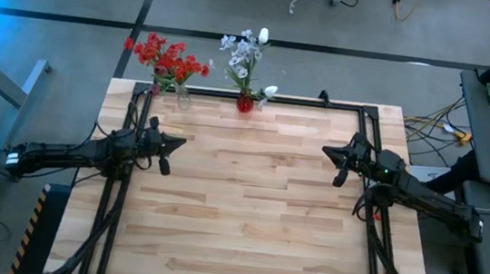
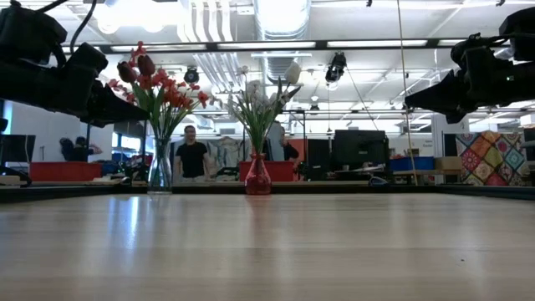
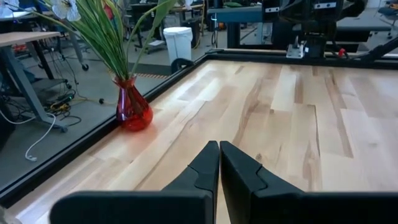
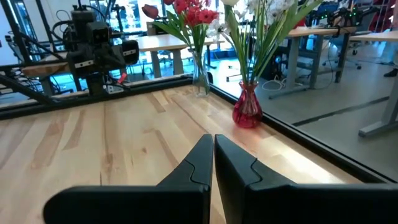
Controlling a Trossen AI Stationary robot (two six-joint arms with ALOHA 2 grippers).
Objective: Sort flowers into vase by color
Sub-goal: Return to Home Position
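Note:
Two vases stand on their bases at the table's far edge. A clear glass vase [image 1: 182,100] holds the red flowers [image 1: 167,57] and a dark red tulip [image 2: 146,64]. A small red vase [image 1: 245,103] holds the white and pale-blue flowers [image 1: 245,53]. Their green stems stick into the vase mouths. My left gripper [image 1: 179,143] hovers shut over the table's left side and my right gripper [image 1: 328,151] hovers shut over its right side. Both are empty and well short of the vases.
A black frame [image 1: 322,102] runs along the table's far edge and sides. The bare wood [image 1: 246,210] between and in front of the arms carries nothing. People [image 2: 191,156] and desks show in the room beyond the table.

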